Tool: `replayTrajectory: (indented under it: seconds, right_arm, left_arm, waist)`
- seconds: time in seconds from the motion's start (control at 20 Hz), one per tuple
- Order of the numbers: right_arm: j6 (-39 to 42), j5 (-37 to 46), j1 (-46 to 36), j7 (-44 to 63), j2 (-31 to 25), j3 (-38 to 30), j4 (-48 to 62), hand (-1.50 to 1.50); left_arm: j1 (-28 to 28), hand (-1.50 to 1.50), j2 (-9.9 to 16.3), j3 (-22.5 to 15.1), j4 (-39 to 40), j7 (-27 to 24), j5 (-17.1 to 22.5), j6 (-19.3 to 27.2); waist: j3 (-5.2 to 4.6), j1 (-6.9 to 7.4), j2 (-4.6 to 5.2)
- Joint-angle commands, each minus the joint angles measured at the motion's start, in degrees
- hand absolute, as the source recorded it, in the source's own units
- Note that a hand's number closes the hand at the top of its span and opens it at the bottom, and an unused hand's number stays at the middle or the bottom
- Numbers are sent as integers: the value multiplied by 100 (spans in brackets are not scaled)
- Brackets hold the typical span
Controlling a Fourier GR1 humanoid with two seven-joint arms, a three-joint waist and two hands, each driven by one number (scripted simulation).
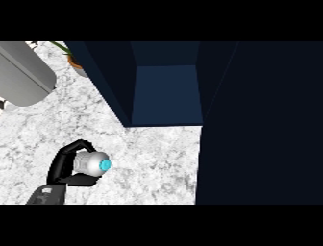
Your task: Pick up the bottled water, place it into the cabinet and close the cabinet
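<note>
Left hand [70,166] round bottled water [95,164]

Steep head view over counter [157,153]

Grey cylinder [15,72] (beside potted plant [76,62])

Grey forearm [42,196]; black left hand [66,166]; slim black fingers [77,145]
</note>
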Motion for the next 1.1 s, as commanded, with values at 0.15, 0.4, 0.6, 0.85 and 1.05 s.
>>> replayTrajectory:
  seconds: [0.15,0.4,0.6,0.85,1.05]
  right_arm:
    - [-168,385,231,253,-125,314,-594,-150]
    - [-204,329,221,94,-225,303,-563,-150]
    - [-211,-40,381,48,-453,-64,-676,-150]
    - [-303,218,826,-147,-632,155,-905,-150]
    - [-237,-51,573,-826,-505,-61,-129,-150]
  left_arm:
    - [-104,150,-962,-249,-117,253,31,202]
    - [-382,150,-984,-791,-467,656,766,183]
    - [-408,150,-997,-1627,-1183,1469,1551,633]
    - [-493,150,-1003,-2308,-2008,2421,1920,1434]
    - [-1160,150,-1004,-2857,-1923,2873,2623,2170]
  waist:
    - [-103,-22,20]
    - [-104,-70,15]
    - [-95,-35,-2]
    - [-96,-45,-14]
    - [-96,-138,29]
